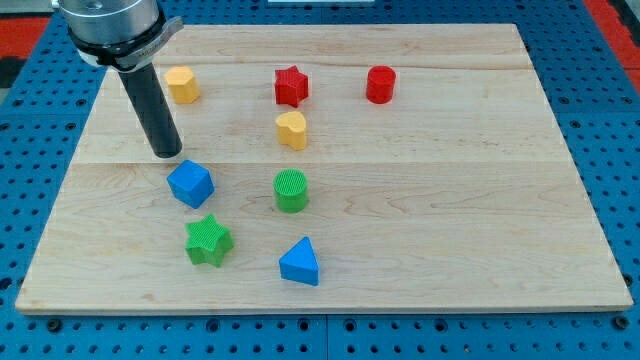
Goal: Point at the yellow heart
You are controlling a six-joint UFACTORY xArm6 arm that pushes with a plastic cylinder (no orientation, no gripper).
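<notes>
So the yellow heart (pixel 292 130) sits roughly mid-counter, a bit toward the far side, directly nearer than the red star (pixel 290 86) and farther than the green cylinder (pixel 291 191). It's standing upright on its flat face; the lobes seem to face the view's left and the point the right, but honestly it's too small to be sure, and I can't pick out a clear long axis.

My tip (pixel 166 154) is down on the wooden counter (pixel 450 200) well to the left of the heart, just beyond the blue cube (pixel 190 184) and nearer than the yellow hexagon (pixel 181 84). No pincer on this rig, just the rod, so nothing's gripped.

Also around: red cylinder (pixel 380 84) far right, green star (pixel 208 241) and blue triangle (pixel 300 262) at the near edge. The stretch between tip and heart is bare wood.
</notes>
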